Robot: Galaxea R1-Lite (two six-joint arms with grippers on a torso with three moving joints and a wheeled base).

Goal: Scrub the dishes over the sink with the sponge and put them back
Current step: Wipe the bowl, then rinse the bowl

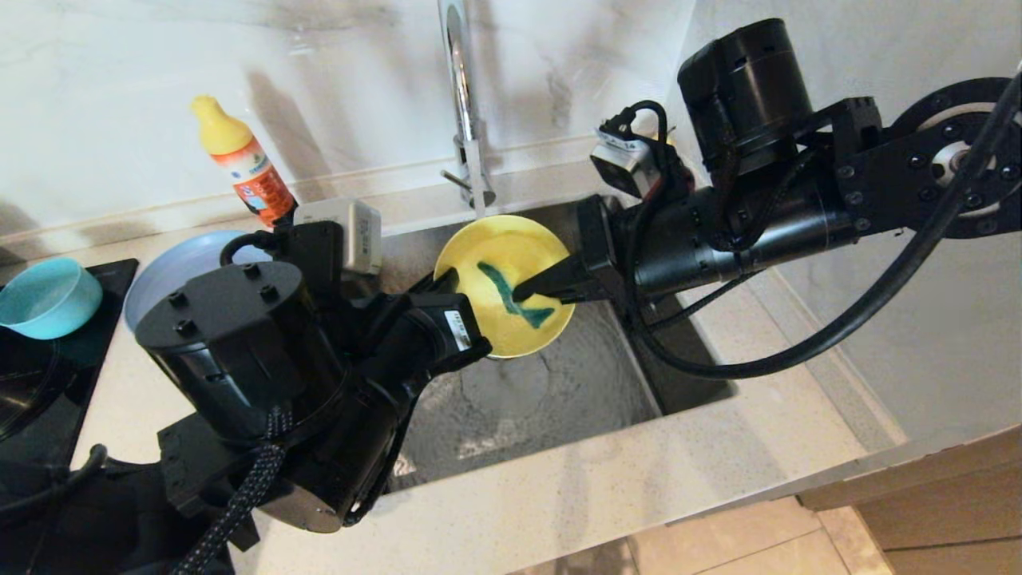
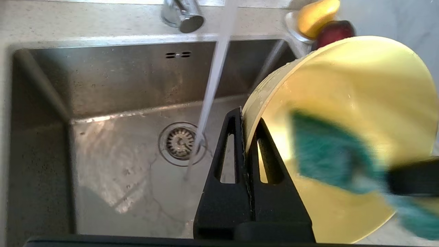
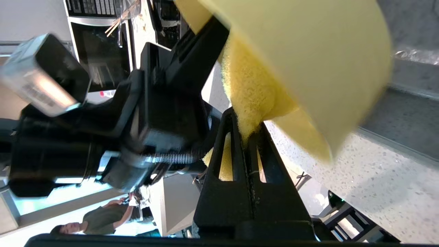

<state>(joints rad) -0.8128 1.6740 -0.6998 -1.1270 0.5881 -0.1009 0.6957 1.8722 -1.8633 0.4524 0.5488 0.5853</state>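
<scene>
I have the yellow bowl (image 1: pixel 505 285) tipped on edge over the sink (image 1: pixel 559 399), its open side facing up and toward the right arm, and the sponge (image 1: pixel 511 294) pressed against its inner face, yellow side to the bowl. My left gripper (image 1: pixel 447 281) has its jaws pinched tight on the bowl's rim at the left edge; my right gripper (image 1: pixel 533 289) has its jaws clamped on the sponge, reaching in from the right. Water runs from the faucet (image 1: pixel 463 96) past the bowl into the basin near the drain (image 2: pixel 181 143). To scrub well, I judge I should keep the left grip steady and let only the right arm sweep, working the yellow side in overlapping strokes from the centre out to the rim, with firm but modest pressure so the bowl does not twist out of the thin rim grip. Keeping the bowl over the basin means any slip drops it in the sink, not on the table. The blue plate (image 1: pixel 172 267) and teal bowl (image 1: pixel 46 297) wait at the far left, beside the detergent bottle (image 1: pixel 243 164).
</scene>
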